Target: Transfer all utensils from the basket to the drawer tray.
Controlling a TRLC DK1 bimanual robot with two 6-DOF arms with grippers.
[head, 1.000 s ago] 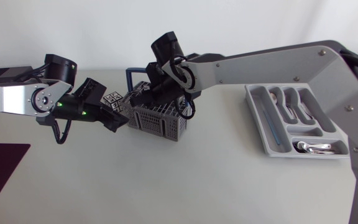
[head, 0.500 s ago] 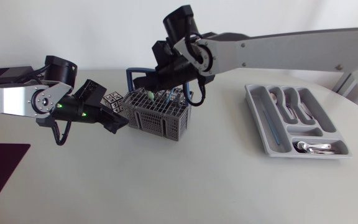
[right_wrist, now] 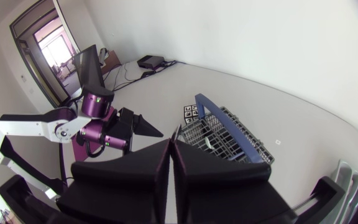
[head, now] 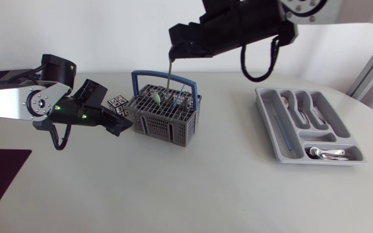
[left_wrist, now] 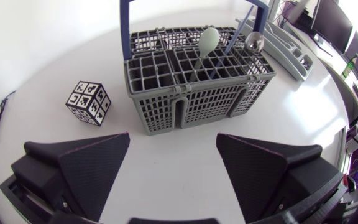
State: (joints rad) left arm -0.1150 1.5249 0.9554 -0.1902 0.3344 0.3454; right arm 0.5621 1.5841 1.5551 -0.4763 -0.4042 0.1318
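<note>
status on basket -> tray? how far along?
Done: silver utensils and others lie in the tray.
In hand: right gripper shut on a thin utensil, held above the basket.
Left: a green spoon and a blue-handled piece stand in the basket. Left gripper is open beside the basket, empty.

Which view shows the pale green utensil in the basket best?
Left wrist view: the pale green utensil stands close and unobstructed in the basket. The head view shows it small, from above. The right wrist view shows part of the basket, but the utensil cannot be made out clearly there.
</note>
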